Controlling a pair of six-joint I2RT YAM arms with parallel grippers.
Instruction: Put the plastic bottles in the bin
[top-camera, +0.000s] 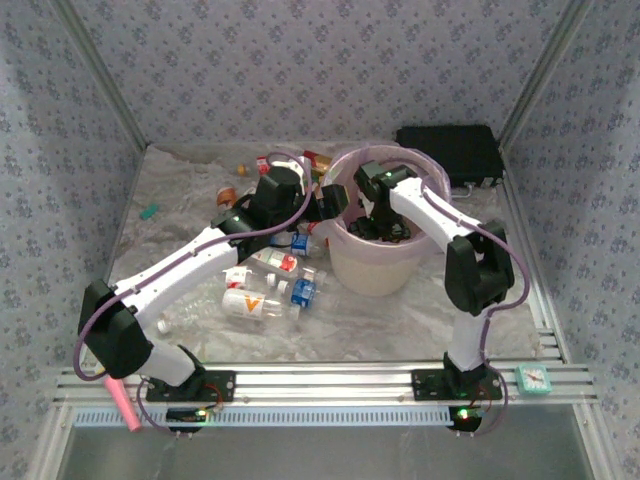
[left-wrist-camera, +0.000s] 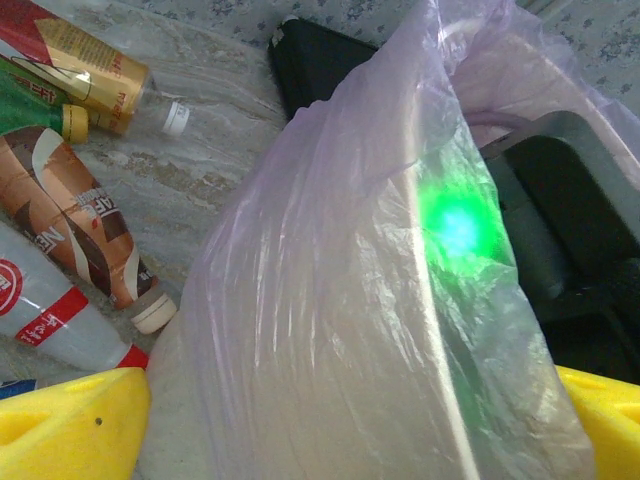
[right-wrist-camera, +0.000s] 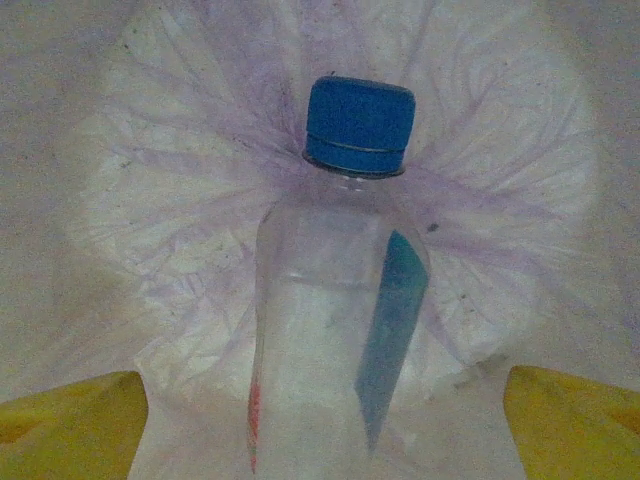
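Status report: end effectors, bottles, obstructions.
Left end effector open beside bin. Right end effector open inside it, blue-capped bottle lying free. Other bottles on table. No obstruction seen.

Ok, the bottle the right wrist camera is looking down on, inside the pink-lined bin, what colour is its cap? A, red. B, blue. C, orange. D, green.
B: in the right wrist view the clear bottle sitting against the pink bag is topped by a blue cap.
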